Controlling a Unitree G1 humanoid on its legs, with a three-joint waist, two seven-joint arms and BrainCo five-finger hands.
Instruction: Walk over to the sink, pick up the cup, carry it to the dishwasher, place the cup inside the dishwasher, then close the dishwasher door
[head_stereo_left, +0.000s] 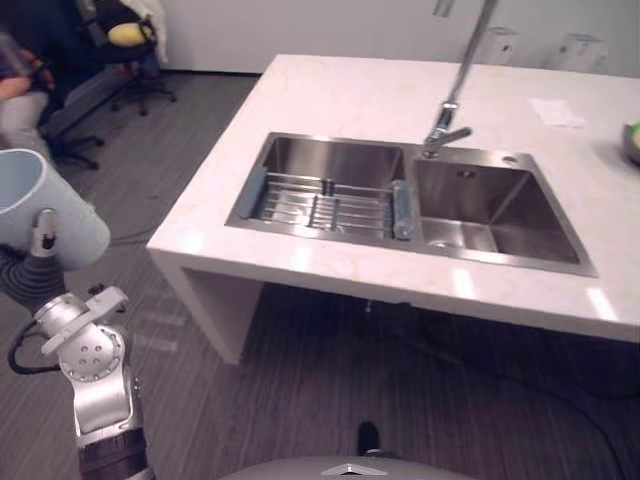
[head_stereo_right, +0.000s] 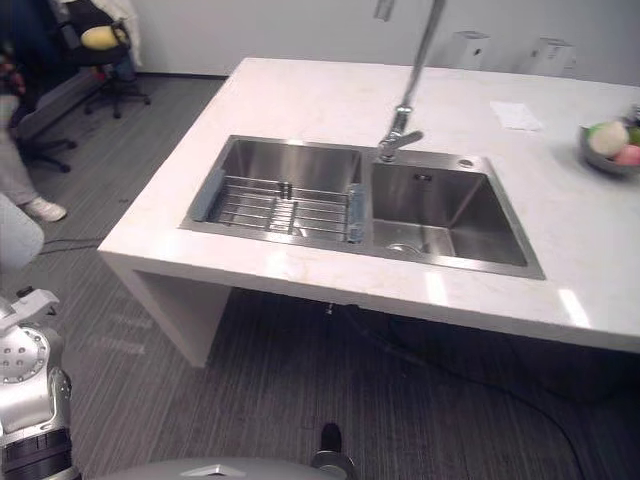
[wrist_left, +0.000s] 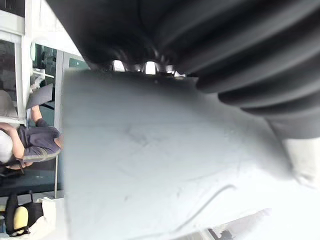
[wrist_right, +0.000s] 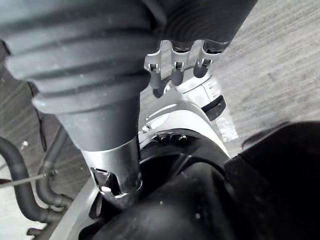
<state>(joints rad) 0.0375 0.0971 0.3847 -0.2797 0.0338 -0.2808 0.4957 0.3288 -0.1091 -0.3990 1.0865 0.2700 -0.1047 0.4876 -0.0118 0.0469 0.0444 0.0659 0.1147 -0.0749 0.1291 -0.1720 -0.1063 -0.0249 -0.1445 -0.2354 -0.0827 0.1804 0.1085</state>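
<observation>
One pale blue-grey cup (head_stereo_left: 38, 205) was held up at the robot's left side, over the grey floor (head_stereo_left: 300, 380) and well apart from the worktop (head_stereo_left: 330, 90). The left hand (head_stereo_left: 42, 238) was clenched on the cup: a finger lay against its outer wall in the left eye view, and the cup's smooth side lay just past the hand's dark ribbed cover in the left wrist view. The right hand (wrist_right: 176, 70) hung low over the floor, its fingers relaxed and grasping nothing.

A steel sink (head_stereo_left: 520, 195) with two basins was set into the pale stone worktop. A wire rack (head_stereo_left: 320, 205) with blue-grey end pieces sat in the left basin. A tall faucet (head_stereo_left: 455, 100) rose from the back rim, between the two basins. A sheet of paper (head_stereo_right: 517, 115) lay on the worktop behind the sink. A bowl of fruit (head_stereo_right: 610, 145) stood near the worktop's right edge. An office chair (head_stereo_left: 130, 50) stood on the floor beyond the worktop's far left corner. A seated person (wrist_left: 37, 142) showed past the cup in the left wrist view.
</observation>
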